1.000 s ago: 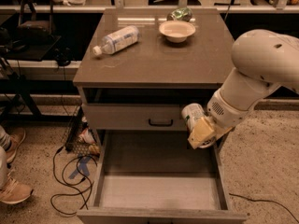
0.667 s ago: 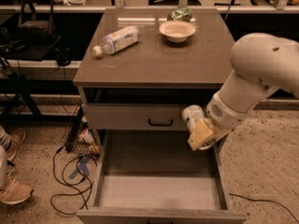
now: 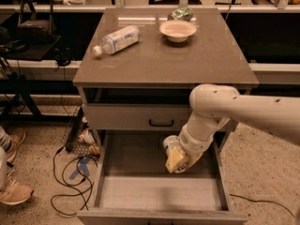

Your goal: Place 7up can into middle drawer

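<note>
My gripper [image 3: 176, 156] is at the end of the white arm, lowered into the open middle drawer [image 3: 159, 192] near its right side. It is shut on the 7up can [image 3: 171, 146], a small pale cylinder with a shiny top, held tilted a little above the drawer's grey floor. The fingers are plainly visible at the front, with the can partly behind them. The drawer is pulled out wide toward me, and nothing lies on its floor.
The closed upper drawer front with a black handle [image 3: 161, 123] is just above the gripper. On the tabletop [image 3: 206, 60] lie a clear plastic bottle [image 3: 117, 39], a white bowl [image 3: 177, 30] and a green packet [image 3: 181, 14]. Cables [image 3: 70, 177] and a person's shoes [image 3: 14, 191] are on the floor to the left.
My gripper has moved down and to the left with the can, from beside the upper drawer front into the open middle drawer.
</note>
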